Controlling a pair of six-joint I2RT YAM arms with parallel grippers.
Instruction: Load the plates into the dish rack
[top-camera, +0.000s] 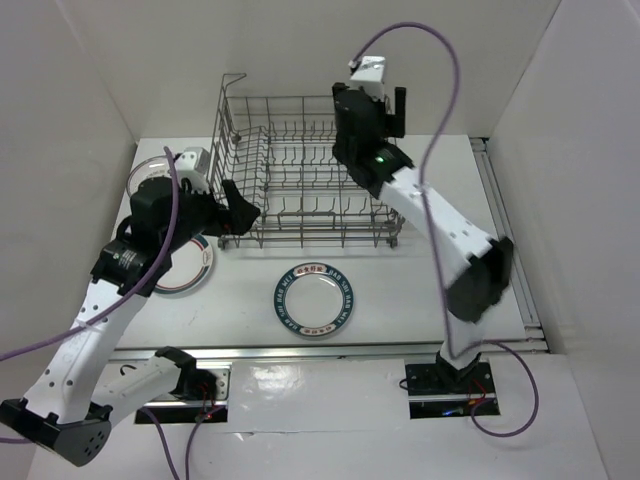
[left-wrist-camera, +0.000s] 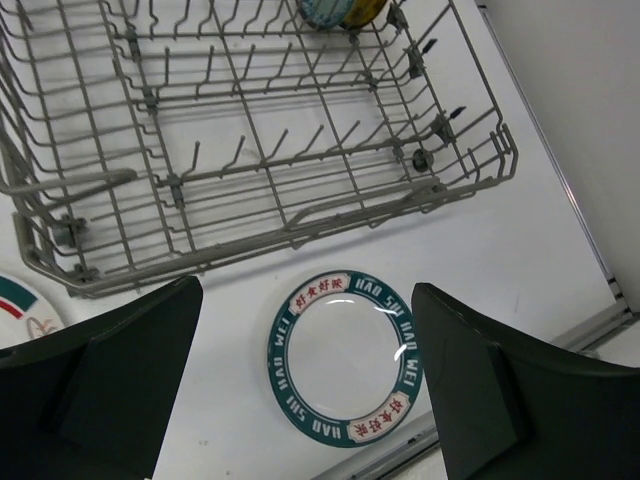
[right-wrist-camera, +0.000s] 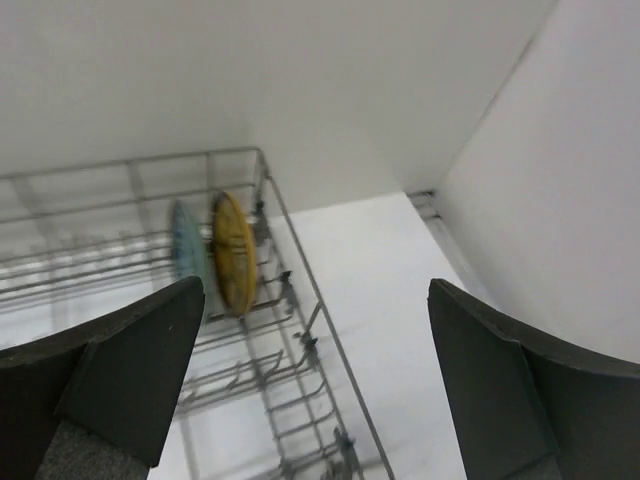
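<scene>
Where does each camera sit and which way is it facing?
Top external: behind and above, looking down on the dish rack, left arm and right arm.
Left wrist: on the left arm, looking down at the rack's near side and lettered plate; left gripper fingers frame it.
Right wrist: over the rack's far right corner, facing the back wall; right gripper fingers show.
Shared: top and left wrist both show that plate.

Left arm: elbow bent, wrist raised, angled inward. Left end effector (left-wrist-camera: 305, 385): jaws spread wide, pointing down-forward. Right arm: extended forward, wrist raised. Right end effector (right-wrist-camera: 318, 375): jaws spread wide
</scene>
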